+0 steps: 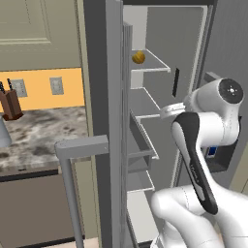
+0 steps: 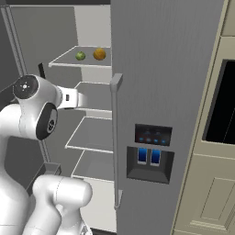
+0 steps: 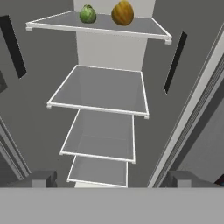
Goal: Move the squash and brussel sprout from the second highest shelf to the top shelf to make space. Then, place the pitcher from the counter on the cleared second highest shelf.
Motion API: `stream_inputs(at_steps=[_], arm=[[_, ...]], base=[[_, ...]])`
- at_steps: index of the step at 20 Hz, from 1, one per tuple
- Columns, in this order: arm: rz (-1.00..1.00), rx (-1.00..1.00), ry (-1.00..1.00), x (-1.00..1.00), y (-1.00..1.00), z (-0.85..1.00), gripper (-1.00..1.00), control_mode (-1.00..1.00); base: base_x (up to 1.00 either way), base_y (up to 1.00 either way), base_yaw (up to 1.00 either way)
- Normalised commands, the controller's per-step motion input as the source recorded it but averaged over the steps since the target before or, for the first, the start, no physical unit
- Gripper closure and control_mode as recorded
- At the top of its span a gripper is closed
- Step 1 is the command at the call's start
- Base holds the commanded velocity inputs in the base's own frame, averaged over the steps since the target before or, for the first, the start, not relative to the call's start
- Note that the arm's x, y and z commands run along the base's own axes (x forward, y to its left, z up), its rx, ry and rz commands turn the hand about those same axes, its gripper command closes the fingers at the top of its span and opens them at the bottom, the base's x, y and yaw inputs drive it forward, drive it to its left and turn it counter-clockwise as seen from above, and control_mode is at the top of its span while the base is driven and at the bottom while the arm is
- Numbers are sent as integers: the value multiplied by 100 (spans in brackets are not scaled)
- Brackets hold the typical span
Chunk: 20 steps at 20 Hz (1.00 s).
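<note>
The yellow-orange squash [image 3: 122,13] and the green brussel sprout [image 3: 87,14] sit side by side on the top shelf [image 3: 105,28] of the open fridge, sprout to the left. Both also appear in the right base view, squash [image 2: 99,54] beside sprout [image 2: 80,55]. The second highest shelf [image 3: 100,89] below them is bare. My gripper [image 3: 111,178] is open and holds nothing, facing the shelves from in front of the fridge. At the far left of the left base view, the pale pitcher [image 1: 2,131] stands on the counter [image 1: 43,138], cut by the frame edge.
A brown knife block [image 1: 9,104] stands on the counter behind the pitcher. The open fridge door [image 1: 109,121] with its handle [image 1: 72,160] stands between the counter and the shelves. The other fridge door [image 2: 160,114], with a dispenser, is closed on the right.
</note>
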Motion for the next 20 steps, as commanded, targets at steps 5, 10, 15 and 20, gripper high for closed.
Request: stream_inputs(at_steps=[5,10,15,20], arm=[[0,0,5,0,0,-1,-100,-100],[0,0,0,0,0,0,-100,-100],[0,0,0,0,0,0,-100,100],[0,0,0,0,0,0,-100,100]], base=[[0,0,0],[0,0,0],[-4,0,0],[-65,-2,11]])
